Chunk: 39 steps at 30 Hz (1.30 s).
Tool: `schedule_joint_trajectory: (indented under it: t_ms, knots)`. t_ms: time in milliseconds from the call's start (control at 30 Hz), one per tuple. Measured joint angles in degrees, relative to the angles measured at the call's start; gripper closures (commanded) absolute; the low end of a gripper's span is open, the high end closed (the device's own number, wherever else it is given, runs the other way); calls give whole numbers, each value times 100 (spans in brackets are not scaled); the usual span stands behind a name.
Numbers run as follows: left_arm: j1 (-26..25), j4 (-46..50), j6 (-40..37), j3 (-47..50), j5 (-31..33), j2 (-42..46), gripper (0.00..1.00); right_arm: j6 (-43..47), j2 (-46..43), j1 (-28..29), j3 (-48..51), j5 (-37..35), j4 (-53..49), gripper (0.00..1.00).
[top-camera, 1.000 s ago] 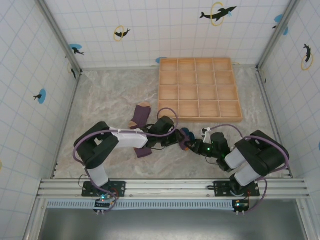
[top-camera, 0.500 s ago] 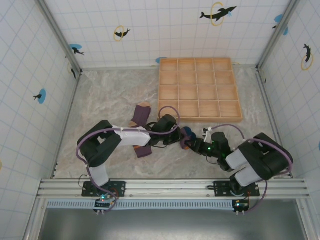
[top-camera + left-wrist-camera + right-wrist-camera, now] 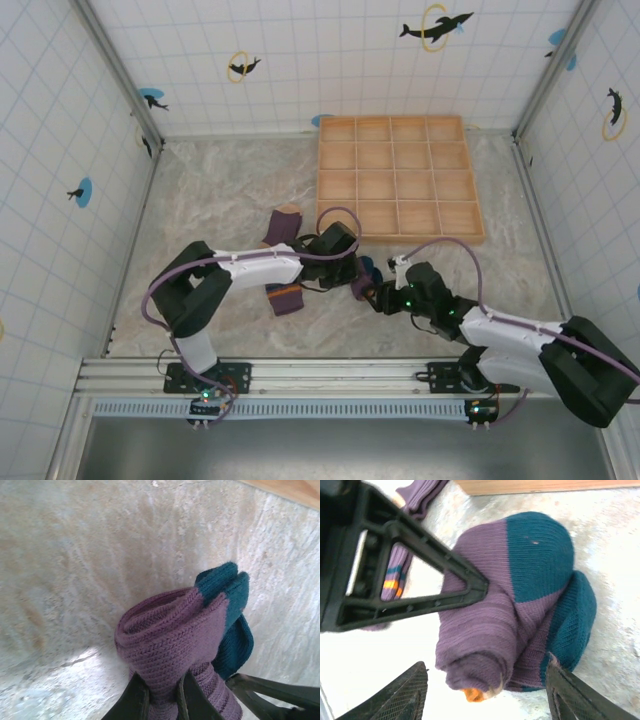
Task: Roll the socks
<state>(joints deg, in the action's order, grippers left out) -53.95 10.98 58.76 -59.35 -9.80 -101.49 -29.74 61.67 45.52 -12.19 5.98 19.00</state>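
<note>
One of the socks is a rolled purple bundle (image 3: pixel 175 630) with a teal cuff and an orange tip, lying on the table's middle (image 3: pixel 366 271). My left gripper (image 3: pixel 162 700) is shut on a purple fold of it, seen from above at the bundle's left side (image 3: pixel 356 281). My right gripper (image 3: pixel 485 695) stands open, its fingers (image 3: pixel 405 695) apart on either side of the bundle's near end (image 3: pixel 505 615) without pinching it. The other sock (image 3: pixel 281 230) lies flat and partly hidden under my left arm, its striped end (image 3: pixel 285 299) near the front.
A wooden tray (image 3: pixel 397 178) of small compartments sits at the back right, its front edge close behind the bundle (image 3: pixel 530 486). Tiled walls close in both sides. The marbled tabletop (image 3: pixel 200 200) is bare at the left.
My left gripper has shut on the rolled sock. My right gripper has opened and let go of it, and the right arm's elbow has swung out to the right.
</note>
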Motion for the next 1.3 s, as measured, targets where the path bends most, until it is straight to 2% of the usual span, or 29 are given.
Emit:
schedule_joint_trajectory:
  t_ms: [233, 467, 700, 967, 1167, 1300]
  knots:
    - [44, 369, -50, -13, -4, 90, 100, 1353, -229, 1226, -52, -1384, -234, 35]
    - [87, 378, -48, -13, -107, 90, 100, 2605, 11, 2083, -50, -2463, 376, 34]
    - [125, 380, -48, -13, -184, 90, 100, 3300, 787, 2247, -50, -2907, 1123, 36]
    - [157, 382, -48, -11, -258, 90, 100, 3644, 1661, 2280, -74, -3292, 1705, 38]
    - [157, 378, -50, -4, -275, 90, 100, 3661, 2006, 2361, -87, -3661, 1941, 46]
    - [184, 372, -48, -4, -284, 90, 100, 3565, 2236, 2420, -144, -3899, 2050, 57]
